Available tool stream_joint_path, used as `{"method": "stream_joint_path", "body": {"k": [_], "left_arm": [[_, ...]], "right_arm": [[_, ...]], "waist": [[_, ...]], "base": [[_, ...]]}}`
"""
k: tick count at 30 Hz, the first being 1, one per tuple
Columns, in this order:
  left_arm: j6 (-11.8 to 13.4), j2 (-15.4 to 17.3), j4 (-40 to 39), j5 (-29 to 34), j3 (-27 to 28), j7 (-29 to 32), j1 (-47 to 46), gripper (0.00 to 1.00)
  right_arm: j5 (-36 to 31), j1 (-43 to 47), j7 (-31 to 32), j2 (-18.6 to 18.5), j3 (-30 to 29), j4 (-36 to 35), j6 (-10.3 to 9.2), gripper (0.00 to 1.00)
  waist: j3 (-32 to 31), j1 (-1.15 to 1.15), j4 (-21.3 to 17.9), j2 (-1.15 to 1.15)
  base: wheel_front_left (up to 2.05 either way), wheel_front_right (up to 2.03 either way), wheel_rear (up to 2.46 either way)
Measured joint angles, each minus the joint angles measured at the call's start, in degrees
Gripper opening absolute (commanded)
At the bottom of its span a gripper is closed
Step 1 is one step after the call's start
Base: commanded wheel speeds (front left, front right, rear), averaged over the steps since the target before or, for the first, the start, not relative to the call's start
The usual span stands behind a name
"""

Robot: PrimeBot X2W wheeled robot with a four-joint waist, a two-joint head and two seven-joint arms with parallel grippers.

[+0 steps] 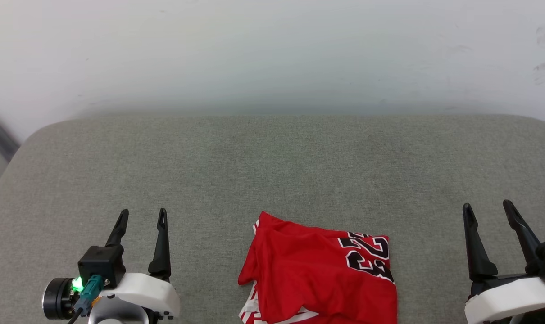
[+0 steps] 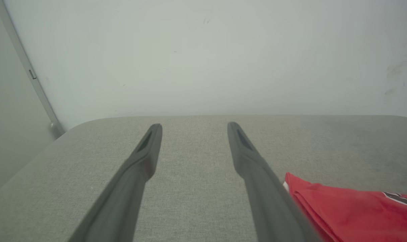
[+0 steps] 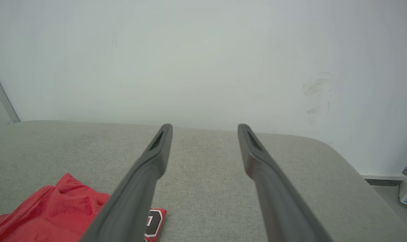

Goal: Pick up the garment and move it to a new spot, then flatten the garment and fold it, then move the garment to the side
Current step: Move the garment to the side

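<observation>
Red garment (image 1: 317, 274) lies rumpled at your 6 o'clock, awaiting pickup or already set aside; left gripper (image 1: 143, 211) and right gripper (image 1: 487, 204) gape empty

One garment (image 1: 317, 274), two grippers: left gripper (image 1: 143, 211), right gripper (image 1: 487, 204)

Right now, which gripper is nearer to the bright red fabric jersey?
Right, only slightly. The right gripper is beside the bright red fabric jersey on its right; the left gripper is on its left, a little farther. Both are open and apart from it.
</observation>
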Motion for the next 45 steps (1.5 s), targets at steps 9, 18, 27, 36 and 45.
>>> {"method": "stream_joint_path", "body": {"k": [9, 18, 27, 36, 45], "left_arm": [[-0.3, -0.3, 1.1, -0.2, 0.2, -0.5, -0.3, 1.0], [-0.2, -1.5, 1.2, -0.3, 1.6, -1.1, -0.5, 1.0], [-0.7, -3.0, 0.9, 0.8, 2.6, -1.5, -0.7, 1.0], [-1.8, -3.9, 1.3, 1.9, 3.2, -1.5, -2.5, 1.0], [-2.8, -4.5, 1.9, 3.0, 3.1, -1.6, -4.3, 1.0]], "right_arm": [[0.3, 0.6, 2.7, 0.3, 0.0, -1.6, 0.0, 1.0], [16.6, 1.1, 18.4, 0.5, -8.8, 7.0, 0.0, 1.0], [29.0, -5.7, 40.2, -1.1, -16.5, 24.1, -0.01, 1.0], [43.0, -11.7, 48.6, 0.0, -12.2, 34.4, 0.0, 1.0], [56.1, -16.3, 45.3, 0.2, -0.1, 40.6, 0.05, 0.31]], "waist": [[-0.1, 0.01, -0.5, 0.0], [0.1, 0.0, -0.5, 0.0], [1.1, 0.01, 1.2, 0.0], [4.6, 0.0, 3.2, 0.0], [6.6, 0.01, 4.4, 0.0]], "base": [[0.0, 0.0, 0.0], [0.0, 0.0, 0.0], [0.0, 0.0, 0.0], [0.0, 0.0, 0.0], [0.0, 0.0, 0.0]]}}
